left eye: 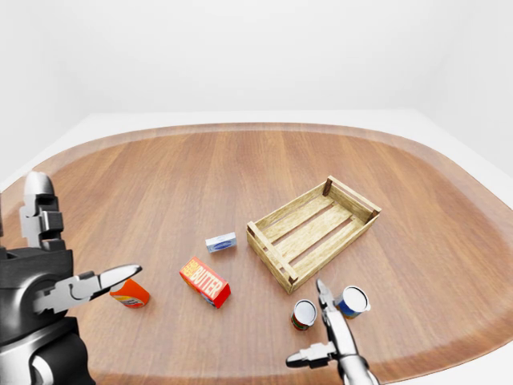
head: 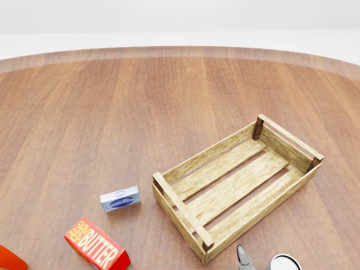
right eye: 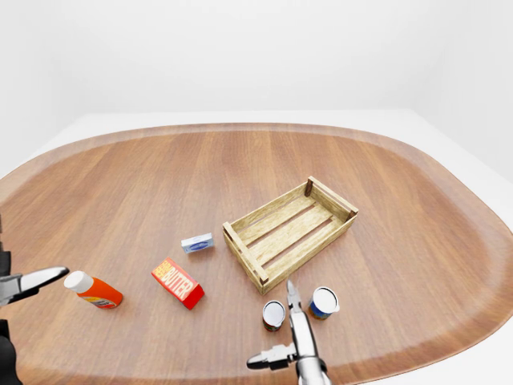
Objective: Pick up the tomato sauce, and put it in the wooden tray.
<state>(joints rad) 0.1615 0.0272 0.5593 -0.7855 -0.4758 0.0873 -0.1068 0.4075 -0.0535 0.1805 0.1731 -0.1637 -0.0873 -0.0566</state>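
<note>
Now the right hand (right eye: 290,333) hovers with fingers spread between two cans, the sauce can (right eye: 274,314) to its left and a blue can (right eye: 324,302) to its right, just below the empty tray (right eye: 290,231). Left hand (left eye: 92,282) is open at the left edge; bare table (right eye: 160,176) stretches above the tray.

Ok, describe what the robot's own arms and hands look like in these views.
The left hand has slim silver-grey metal fingers with tapered tips, on a bulky dark grey to black arm with a blocky grey segment above. The right hand shows the same pale metallic, pointed fingers on a grey wrist. No cables or markings are visible.
</note>
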